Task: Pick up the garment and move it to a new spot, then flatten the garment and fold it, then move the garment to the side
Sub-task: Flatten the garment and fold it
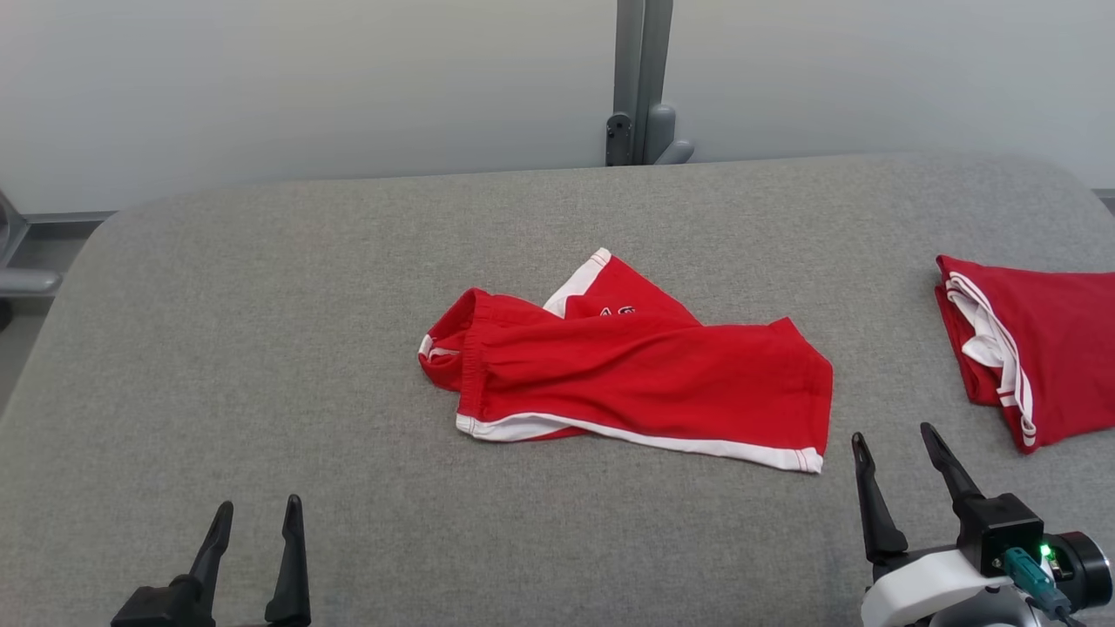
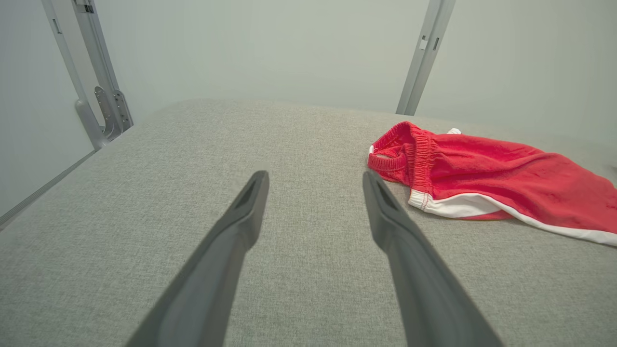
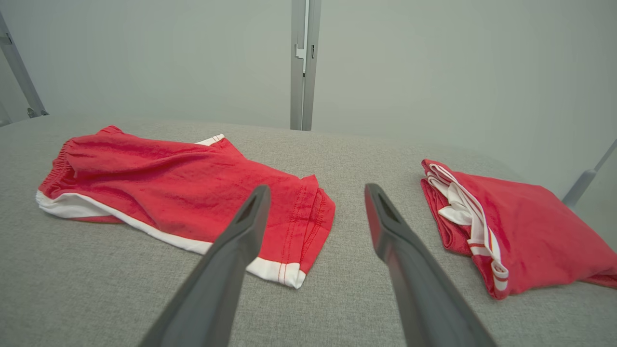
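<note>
Lying crumpled at the middle of the grey table [image 1: 261,348], the garment [image 1: 645,374] is red shorts with white hem trim, waistband toward my left. White lettering on its far leg is half hidden, unreadable. My left gripper [image 1: 261,502] and right gripper [image 1: 895,432] hover wide, empty. A folded red garment [image 1: 1045,340] lies far right.

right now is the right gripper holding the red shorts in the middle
No, the right gripper stands open and empty over the grey table, just off the hem corner of the red shorts.
</note>
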Available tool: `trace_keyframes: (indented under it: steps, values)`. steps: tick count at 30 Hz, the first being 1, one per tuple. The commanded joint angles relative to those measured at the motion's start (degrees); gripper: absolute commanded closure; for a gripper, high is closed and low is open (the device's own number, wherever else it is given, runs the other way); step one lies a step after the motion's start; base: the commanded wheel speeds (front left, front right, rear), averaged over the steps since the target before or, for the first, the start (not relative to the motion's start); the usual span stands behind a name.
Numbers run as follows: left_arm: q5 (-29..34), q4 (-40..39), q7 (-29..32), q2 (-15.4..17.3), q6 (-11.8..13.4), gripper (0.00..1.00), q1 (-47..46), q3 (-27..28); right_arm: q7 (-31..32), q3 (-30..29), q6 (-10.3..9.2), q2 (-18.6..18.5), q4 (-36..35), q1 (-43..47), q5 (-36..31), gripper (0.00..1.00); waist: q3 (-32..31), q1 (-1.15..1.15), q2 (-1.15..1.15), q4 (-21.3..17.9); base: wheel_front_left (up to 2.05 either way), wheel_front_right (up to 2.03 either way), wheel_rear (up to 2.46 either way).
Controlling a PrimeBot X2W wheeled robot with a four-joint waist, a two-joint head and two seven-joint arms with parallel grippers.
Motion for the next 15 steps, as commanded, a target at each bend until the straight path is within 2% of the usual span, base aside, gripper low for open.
trace_keyframes:
  steps: [1,6,9,15]
  values:
    - [0.8,0.1,-0.2,-0.2,-0.2,0.00,-0.1,0.3,-0.1,0.1,-0.03,-0.1,-0.1,-0.1,0.3,0.00,0.2,0.00,0.61,-0.2,0.00,0.00,0.00]
    - [1.1,0.1,-0.2,-0.5,-0.6,0.00,-0.9,0.5,-0.1,0.7,-0.03,-0.1,-0.1,-0.6,0.8,0.00,1.0,0.00,0.61,-1.2,0.00,0.00,0.00]
    - [0.6,1.0,-0.2,0.2,-0.6,0.00,-2.4,-0.9,0.0,1.4,-0.03,-0.1,2.8,-1.3,0.5,0.00,2.2,0.00,0.61,-2.0,0.00,0.00,0.00]
    - [-2.0,4.6,2.6,2.5,-0.7,0.00,-8.0,-6.7,6.5,4.4,-0.03,-0.5,7.0,-6.4,-0.8,0.00,6.5,0.00,0.61,-3.3,0.00,0.00,0.00]
